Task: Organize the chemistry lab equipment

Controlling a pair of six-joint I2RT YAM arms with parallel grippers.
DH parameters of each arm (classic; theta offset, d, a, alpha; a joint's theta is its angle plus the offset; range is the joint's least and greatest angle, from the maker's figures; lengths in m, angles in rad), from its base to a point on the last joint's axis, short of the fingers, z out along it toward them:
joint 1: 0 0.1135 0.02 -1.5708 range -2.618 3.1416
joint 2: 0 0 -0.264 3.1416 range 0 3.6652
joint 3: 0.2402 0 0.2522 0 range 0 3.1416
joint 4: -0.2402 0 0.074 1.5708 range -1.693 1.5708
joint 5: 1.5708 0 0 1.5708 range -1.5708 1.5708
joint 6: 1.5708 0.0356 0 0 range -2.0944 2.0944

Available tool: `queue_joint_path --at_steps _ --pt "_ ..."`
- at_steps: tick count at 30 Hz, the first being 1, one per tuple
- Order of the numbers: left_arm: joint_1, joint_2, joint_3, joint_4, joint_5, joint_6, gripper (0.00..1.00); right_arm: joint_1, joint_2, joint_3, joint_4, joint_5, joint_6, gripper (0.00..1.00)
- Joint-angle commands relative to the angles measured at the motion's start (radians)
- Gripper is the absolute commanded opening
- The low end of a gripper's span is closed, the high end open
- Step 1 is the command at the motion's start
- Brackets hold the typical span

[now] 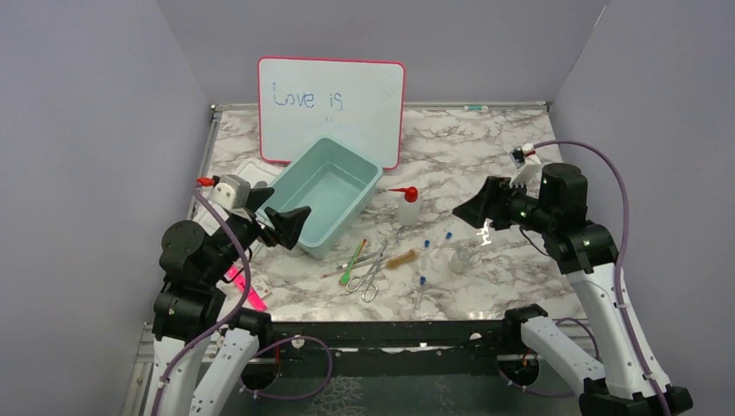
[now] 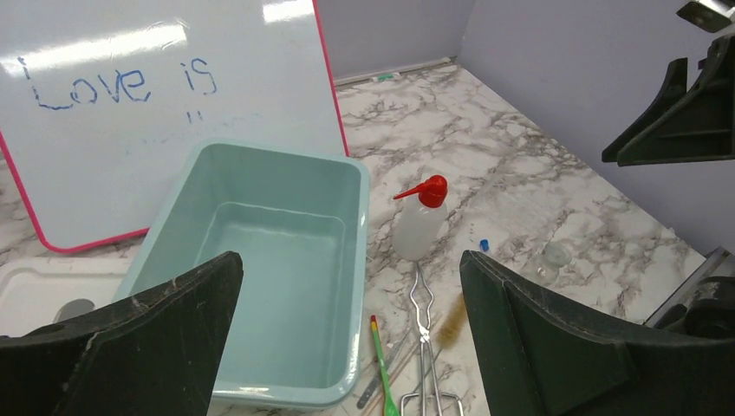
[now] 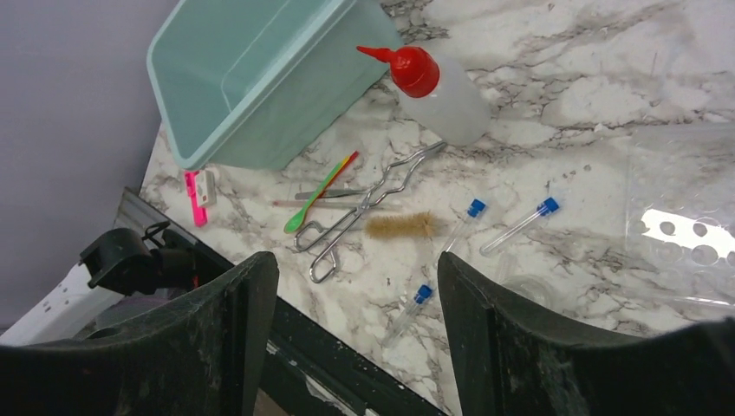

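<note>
The left gripper (image 1: pixel 276 212) hangs above the near left corner of the teal bin (image 1: pixel 351 154), its fingers spread wide with nothing between them. The right gripper (image 1: pixel 472 208) is raised over the right side of the table (image 1: pixel 485 139), its fingers also apart and holding nothing.

All the lab things sit on the marble, outside the bin. The squeeze bottle (image 1: pixel 407 206) stands upright just right of the bin. Nearer lie the tongs (image 1: pixel 371 276), with a green spoon (image 1: pixel 351 264) on their left and the brush (image 1: pixel 400 258) just to their right. Three blue-capped tubes (image 3: pixel 464 221) are scattered right of the brush, with the small glass flask (image 2: pixel 553 257) close by.

A pink marker (image 1: pixel 247 290) lies at the near left edge, and a whiteboard (image 1: pixel 329 87) leans against the far wall behind the bin.
</note>
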Motion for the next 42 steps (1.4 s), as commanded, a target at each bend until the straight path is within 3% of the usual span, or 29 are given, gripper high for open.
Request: queue_joint_path --at_steps 1,7,12,14,17,20,27,42 --pt "-0.006 -0.023 -0.032 0.050 0.004 -0.031 0.99 -0.004 0.001 -0.013 0.014 -0.058 0.016 0.70" --pt "-0.005 -0.028 -0.067 0.071 -0.031 -0.064 0.99 0.089 0.095 -0.024 0.026 0.108 0.024 0.63" --pt "-0.005 -0.022 -0.075 0.073 -0.038 -0.075 0.99 0.430 0.260 0.027 0.008 0.545 0.118 0.54" --pt "-0.005 -0.022 -0.077 0.072 -0.041 -0.078 0.99 0.512 0.326 0.035 -0.005 0.670 0.177 0.42" --pt "-0.005 -0.027 -0.083 0.072 -0.041 -0.090 0.99 0.562 0.398 0.000 0.010 0.789 0.259 0.32" --pt "-0.006 -0.024 -0.089 0.072 -0.025 -0.103 0.99 0.575 0.446 -0.050 0.031 0.862 0.346 0.31" --pt "-0.008 -0.010 -0.080 0.072 0.010 -0.128 0.99 0.573 0.567 -0.168 0.202 0.886 0.473 0.44" --pt "-0.012 -0.011 -0.100 0.067 -0.001 -0.138 0.99 0.573 0.756 -0.225 0.350 0.894 0.518 0.34"
